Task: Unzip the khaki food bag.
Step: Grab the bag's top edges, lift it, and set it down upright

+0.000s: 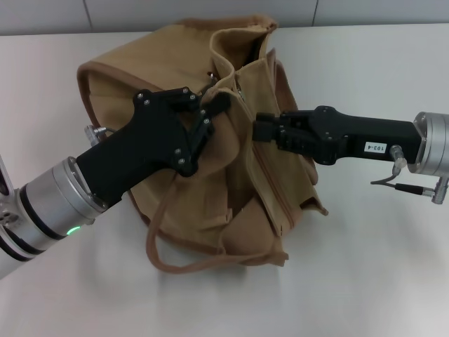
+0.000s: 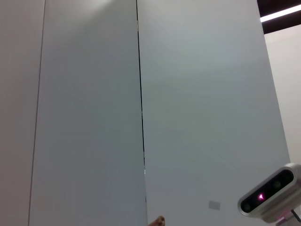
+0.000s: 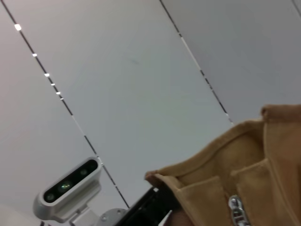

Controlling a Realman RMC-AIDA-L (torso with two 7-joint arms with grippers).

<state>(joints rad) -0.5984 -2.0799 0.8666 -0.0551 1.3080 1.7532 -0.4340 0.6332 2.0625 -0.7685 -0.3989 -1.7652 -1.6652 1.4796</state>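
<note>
Two black grippers on the boxy tan canvas food bag (image 1: 231,175), which lies slumped mid white table (image 1: 379,281). Left gripper (image 1: 210,116) sits at the bag's upper left, fingers pinched on a fold of canvas by the top opening. Right gripper (image 1: 261,130) presses in from the bag's right at the zipper line; finger gap: cannot tell.

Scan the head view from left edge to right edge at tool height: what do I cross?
Left tool pressed on the khaki food bag → bag's zipper line → right tool at the bag's side → its arm.
</note>
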